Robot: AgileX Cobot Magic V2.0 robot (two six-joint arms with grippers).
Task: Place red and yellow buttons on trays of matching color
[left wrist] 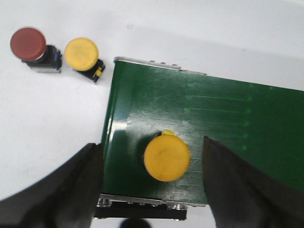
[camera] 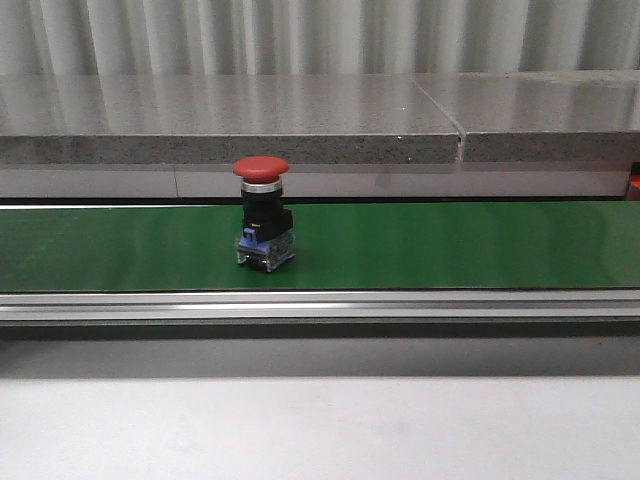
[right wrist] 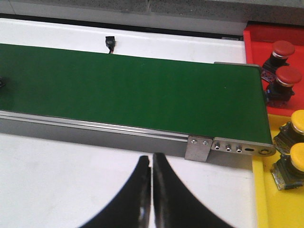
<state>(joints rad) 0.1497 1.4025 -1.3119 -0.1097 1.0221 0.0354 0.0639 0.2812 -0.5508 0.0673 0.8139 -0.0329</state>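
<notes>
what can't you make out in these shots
- Front view: neither end effector nor the yellow tray appears, and only a bit of the red tray shows at the right edge.
- Left wrist view: yellow button on the green belt shows only its cap, which hides the body.
- Right wrist view: red tray and yellow tray are cut off by the frame edge.
- Right wrist view: small black object beyond the belt is too small to identify.

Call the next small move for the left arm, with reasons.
Probably lower the left end effector straight down and close on the yellow button. The fingers are open and straddle it on the green belt. The right end effector is shut and holds nothing. The red tray and yellow tray already hold two buttons each.
</notes>
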